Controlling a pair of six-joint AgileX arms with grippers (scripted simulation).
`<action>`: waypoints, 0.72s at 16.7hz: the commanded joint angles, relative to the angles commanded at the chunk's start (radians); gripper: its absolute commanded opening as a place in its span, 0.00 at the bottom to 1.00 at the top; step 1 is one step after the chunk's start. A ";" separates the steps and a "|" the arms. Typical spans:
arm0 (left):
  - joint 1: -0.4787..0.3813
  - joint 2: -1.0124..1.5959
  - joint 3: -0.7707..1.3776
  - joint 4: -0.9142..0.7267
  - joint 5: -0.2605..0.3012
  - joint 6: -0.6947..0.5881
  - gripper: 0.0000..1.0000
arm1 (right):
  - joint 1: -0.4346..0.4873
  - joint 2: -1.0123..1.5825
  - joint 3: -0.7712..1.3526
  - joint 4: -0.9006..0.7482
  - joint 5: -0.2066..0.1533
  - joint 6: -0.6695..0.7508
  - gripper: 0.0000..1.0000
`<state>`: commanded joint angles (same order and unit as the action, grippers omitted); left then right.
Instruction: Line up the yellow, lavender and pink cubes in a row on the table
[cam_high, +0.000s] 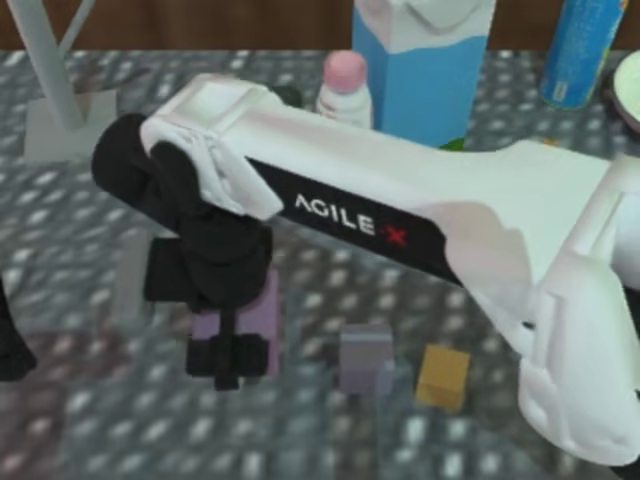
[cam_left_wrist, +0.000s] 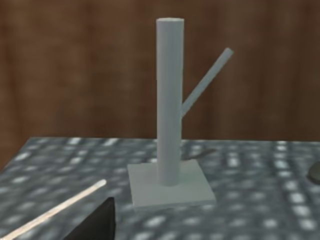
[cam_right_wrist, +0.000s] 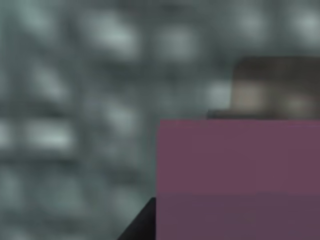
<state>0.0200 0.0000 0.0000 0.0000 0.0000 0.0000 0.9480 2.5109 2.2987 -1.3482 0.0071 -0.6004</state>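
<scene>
The pink cube (cam_high: 262, 318) is the largest and sits left of centre, half covered by my right gripper (cam_high: 228, 356). That gripper comes in from the right and is shut on the cube. In the right wrist view the pink cube (cam_right_wrist: 237, 175) fills the lower right of the frame, with one dark finger (cam_right_wrist: 145, 225) against its side. To its right the lavender cube (cam_high: 365, 356) and then the yellow cube (cam_high: 443, 376) stand on the table (cam_high: 90, 430), roughly in a line with it. My left gripper (cam_high: 8, 345) stays parked at the left edge, open, with one finger (cam_left_wrist: 97, 222) showing.
A grey stand with a slanted peg (cam_high: 55, 100) (cam_left_wrist: 170, 150) stands at the back left. At the back are a white bottle with a pink cap (cam_high: 345, 88), a blue-and-white carton (cam_high: 425, 60) and a blue can (cam_high: 585, 50). The right arm's white body (cam_high: 470, 210) spans the table.
</scene>
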 joint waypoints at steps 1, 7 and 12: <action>0.000 0.000 0.000 0.000 0.000 0.000 1.00 | 0.000 0.001 -0.043 0.044 0.000 0.000 0.00; 0.000 0.000 0.000 0.000 0.000 0.000 1.00 | 0.007 0.011 -0.187 0.194 0.001 -0.005 0.00; 0.000 0.000 0.000 0.000 0.000 0.000 1.00 | 0.007 0.011 -0.187 0.194 0.001 -0.005 0.23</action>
<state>0.0200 0.0000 0.0000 0.0000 0.0000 0.0000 0.9554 2.5221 2.1119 -1.1545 0.0082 -0.6055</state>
